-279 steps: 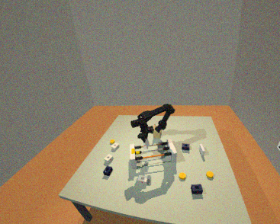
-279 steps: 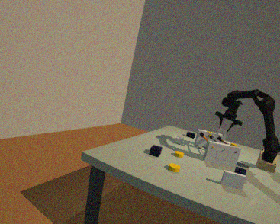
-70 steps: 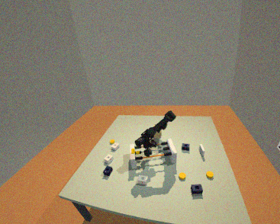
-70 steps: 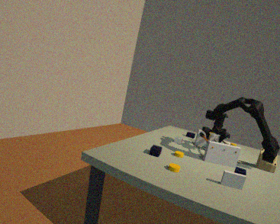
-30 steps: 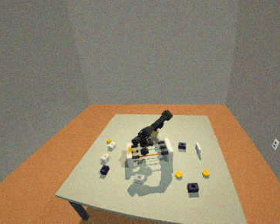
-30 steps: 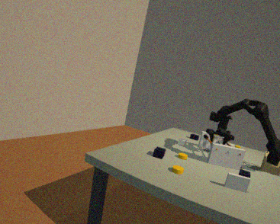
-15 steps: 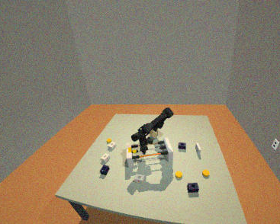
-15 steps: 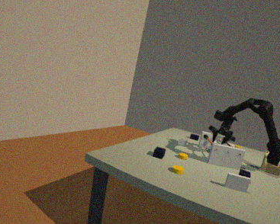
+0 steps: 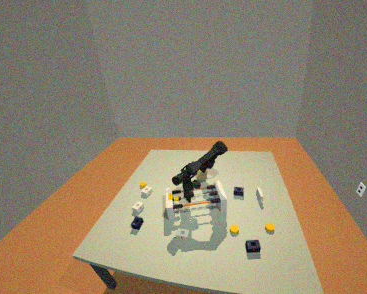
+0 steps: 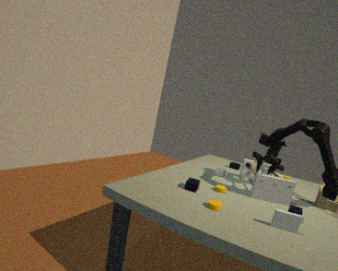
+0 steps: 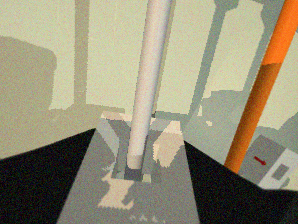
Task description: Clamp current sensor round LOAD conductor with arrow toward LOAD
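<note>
My gripper (image 9: 188, 198) (image 11: 138, 140) is shut on a grey split-core sensor (image 11: 82, 202), among the conductors of the rack. A white conductor (image 11: 150, 60) runs down into the sensor's central opening, with a grey jaw on each side of it. Whether the jaws are latched cannot be told. The sensor's arrow is not visible, and the LOAD marking cannot be read. An orange conductor (image 9: 199, 203) (image 11: 272, 55) runs beside it, clear of the sensor. In the exterior view the arm hides the held sensor.
The rack has a white right panel (image 9: 222, 201) (image 10: 273, 188) and a left panel (image 9: 170, 209). A white block with a red arrow (image 9: 182, 233) (image 11: 287, 175) lies in front. Dark blocks (image 9: 253, 245) (image 10: 192, 184), yellow discs (image 9: 234, 229) (image 10: 215, 206) and an upright white plate (image 9: 260, 195) (image 10: 286, 221) stand around.
</note>
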### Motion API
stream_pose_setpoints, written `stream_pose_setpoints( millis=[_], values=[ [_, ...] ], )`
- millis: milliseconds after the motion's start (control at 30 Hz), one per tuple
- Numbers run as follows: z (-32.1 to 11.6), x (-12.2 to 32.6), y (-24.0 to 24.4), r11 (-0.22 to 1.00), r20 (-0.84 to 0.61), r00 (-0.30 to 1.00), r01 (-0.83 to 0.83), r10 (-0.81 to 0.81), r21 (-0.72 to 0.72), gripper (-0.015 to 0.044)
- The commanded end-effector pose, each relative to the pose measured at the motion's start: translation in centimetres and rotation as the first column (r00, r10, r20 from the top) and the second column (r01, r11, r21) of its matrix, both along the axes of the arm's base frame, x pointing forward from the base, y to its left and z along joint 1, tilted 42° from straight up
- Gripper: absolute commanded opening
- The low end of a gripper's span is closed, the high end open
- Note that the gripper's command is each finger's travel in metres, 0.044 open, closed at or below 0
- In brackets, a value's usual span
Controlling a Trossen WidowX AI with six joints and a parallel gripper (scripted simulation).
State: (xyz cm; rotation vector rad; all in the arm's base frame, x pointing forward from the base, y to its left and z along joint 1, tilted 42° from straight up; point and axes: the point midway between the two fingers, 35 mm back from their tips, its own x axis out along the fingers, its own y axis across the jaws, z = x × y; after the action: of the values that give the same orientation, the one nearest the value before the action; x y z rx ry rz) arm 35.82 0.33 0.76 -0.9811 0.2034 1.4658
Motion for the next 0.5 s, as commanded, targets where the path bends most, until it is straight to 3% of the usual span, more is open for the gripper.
stream_pose_setpoints(
  millis=[0,467],
  values=[
    [0.0,0.0,-0.06,1.0,0.0,1.0,0.001,-0.001,0.0,0.0026],
    [0.0,0.0,-0.06,1.0,0.0,1.0,0.001,-0.001,0.0,0.0394]
  ],
)
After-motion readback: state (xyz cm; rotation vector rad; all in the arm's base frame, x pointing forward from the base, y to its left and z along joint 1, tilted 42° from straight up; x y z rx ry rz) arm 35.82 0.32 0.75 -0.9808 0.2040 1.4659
